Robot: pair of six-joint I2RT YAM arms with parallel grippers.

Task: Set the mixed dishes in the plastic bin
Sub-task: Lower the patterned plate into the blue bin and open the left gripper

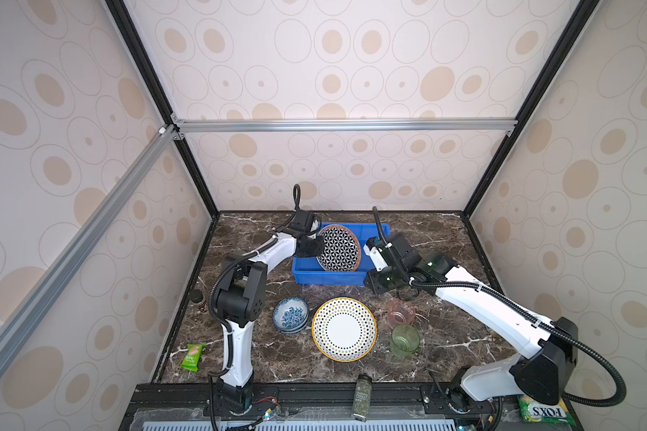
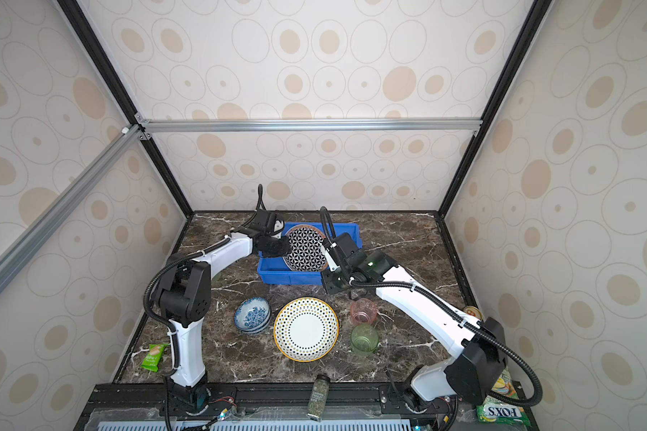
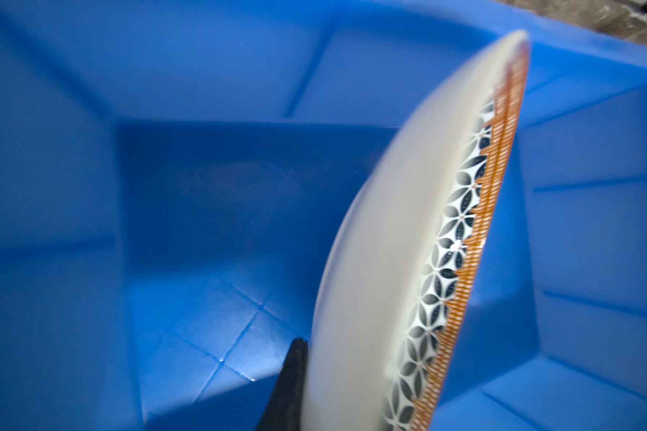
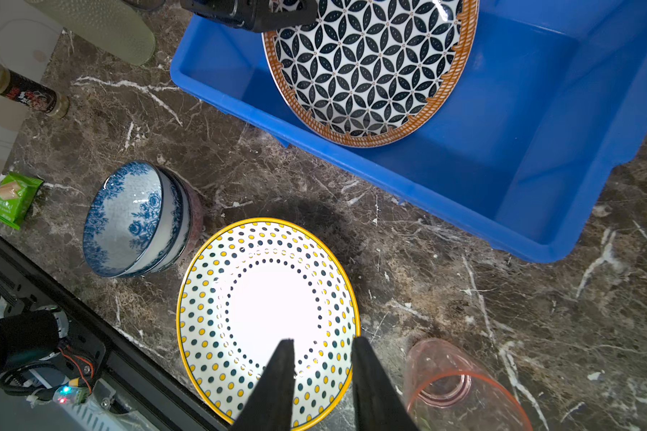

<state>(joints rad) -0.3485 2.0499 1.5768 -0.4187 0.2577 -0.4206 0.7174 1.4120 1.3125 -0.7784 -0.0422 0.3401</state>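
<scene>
The blue plastic bin stands at the back middle of the table. A black-white geometric plate with an orange rim leans tilted inside it. My left gripper is at the plate's left rim. In the left wrist view one black finger lies against the blurred plate's pale underside; the other finger is hidden. My right gripper hangs open and empty above the dotted plate. Stacked blue-white bowls, a pink cup and a green cup rest on the table.
A green snack packet lies at the front left. A dark bottle stands by the left wall. A spice jar lies on the front rail and a FOX'S bag sits at the front right. Walls enclose three sides.
</scene>
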